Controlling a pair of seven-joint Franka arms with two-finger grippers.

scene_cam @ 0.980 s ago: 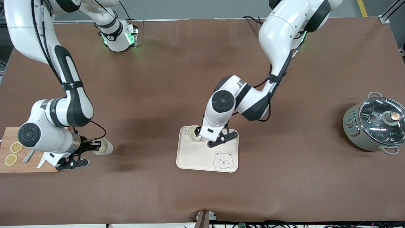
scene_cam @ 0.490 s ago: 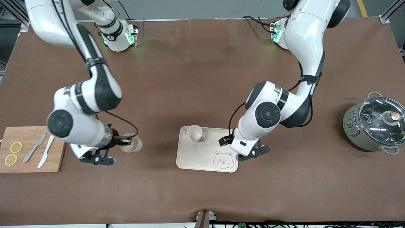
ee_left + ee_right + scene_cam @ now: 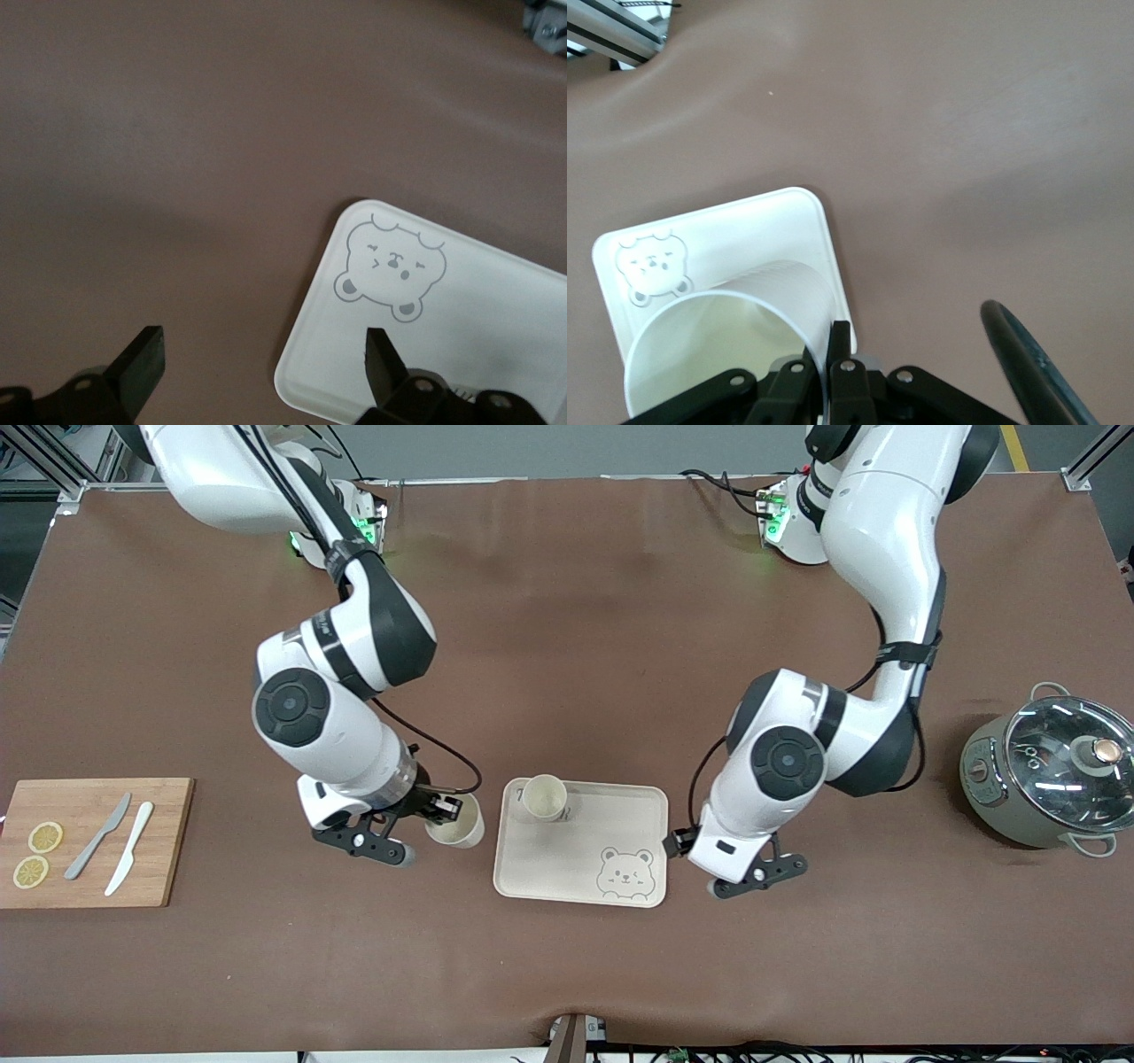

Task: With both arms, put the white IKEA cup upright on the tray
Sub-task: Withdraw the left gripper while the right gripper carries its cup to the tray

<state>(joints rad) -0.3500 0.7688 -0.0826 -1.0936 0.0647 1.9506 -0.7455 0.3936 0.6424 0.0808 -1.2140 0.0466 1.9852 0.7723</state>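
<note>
Our right gripper [image 3: 440, 821] pinches cup [image 3: 459, 829] rim beside tray [image 3: 567, 872]. Our left gripper [image 3: 680, 843] wide, holding nothing.

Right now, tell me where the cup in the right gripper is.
In the front view, the right gripper holds the carried cup just off the tray, at its edge toward the right arm's end.

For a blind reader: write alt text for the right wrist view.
The right gripper, shut on the rim of a white cup, holds it in the air beside the cream bear tray on the brown table.
</note>
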